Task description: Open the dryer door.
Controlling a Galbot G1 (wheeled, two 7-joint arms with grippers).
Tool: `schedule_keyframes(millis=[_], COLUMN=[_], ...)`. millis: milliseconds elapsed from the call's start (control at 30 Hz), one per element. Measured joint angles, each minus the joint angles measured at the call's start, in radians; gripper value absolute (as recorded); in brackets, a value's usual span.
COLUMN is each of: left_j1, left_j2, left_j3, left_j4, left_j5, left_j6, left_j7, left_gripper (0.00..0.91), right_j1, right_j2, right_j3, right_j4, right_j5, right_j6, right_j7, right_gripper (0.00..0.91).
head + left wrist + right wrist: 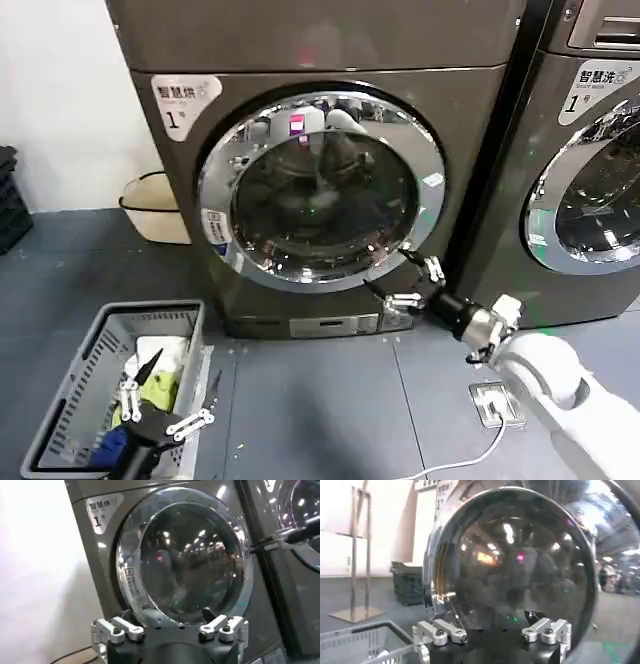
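Observation:
The grey dryer marked 1 has a round chrome-rimmed glass door (320, 190) that lies flush against its front. My right gripper (390, 270) is open at the door's lower right rim, with both fingers in front of the door. In the right wrist view the door glass (515, 560) is very close ahead of the open right gripper (492, 620). My left gripper (175, 385) hangs open and holds nothing, low on the left over the basket. From there the left gripper (167, 617) faces the door (185, 555) from farther off.
A grey laundry basket (60, 400) with items in it stands on the floor at the front left. A second machine (600, 170) stands to the right. A cream basin (150, 215) sits behind on the left. A white power strip (497, 405) with its cable lies under my right arm.

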Motion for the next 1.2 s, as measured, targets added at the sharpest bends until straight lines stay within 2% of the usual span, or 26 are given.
schedule_keyframes(millis=[567,1200], left_j1=[0.013,0.028], left_j2=[-0.008,-0.025], left_j3=[0.002,0.005], left_j4=[-0.005,-0.015], left_j5=[0.014,0.029], left_j6=[-0.002,-0.008], left_j7=[0.000,0.002], left_gripper=[0.907,0.907], right_j1=[0.299,0.483], right_j2=[0.087,0.198], right_j3=[-0.274,-0.457], right_j4=[-0.128,-0.240], right_j5=[0.068,0.108], right_j6=[-0.020,-0.030], right_j7=[0.023,0.028], right_gripper=[0.907,0.907])
